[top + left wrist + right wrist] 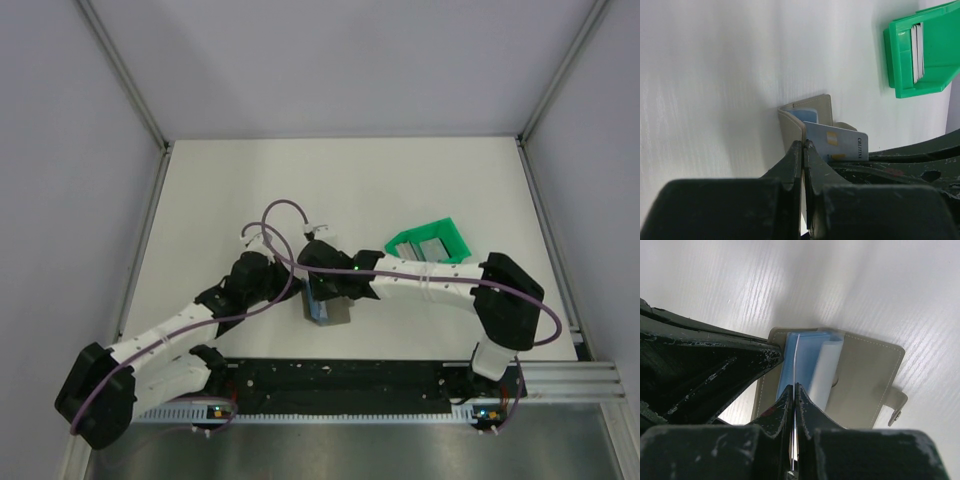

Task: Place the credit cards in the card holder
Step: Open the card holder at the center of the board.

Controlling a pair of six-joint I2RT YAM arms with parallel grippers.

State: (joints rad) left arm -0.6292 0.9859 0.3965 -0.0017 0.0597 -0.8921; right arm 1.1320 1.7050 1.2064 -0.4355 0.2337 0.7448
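The card holder (870, 375) is held open above the table, beige outside with blue pockets (812, 357) inside. My right gripper (795, 388) is shut on a credit card (797, 360), seen edge-on, whose far end reaches into the blue pockets. In the left wrist view the same credit card (842, 142) shows its pale blue face and gold chip. My left gripper (803, 146) is shut on the side flap of the card holder (812, 106). In the top view both grippers meet over the card holder (330, 316). More credit cards (917, 50) stand in the green tray (900, 55).
The green tray (400, 243) sits on the table to the right of the card holder, beyond the right forearm, with grey cards (432, 247) in it. Metal rails edge the white table on the left, right and near sides. Purple cables loop above both arms.
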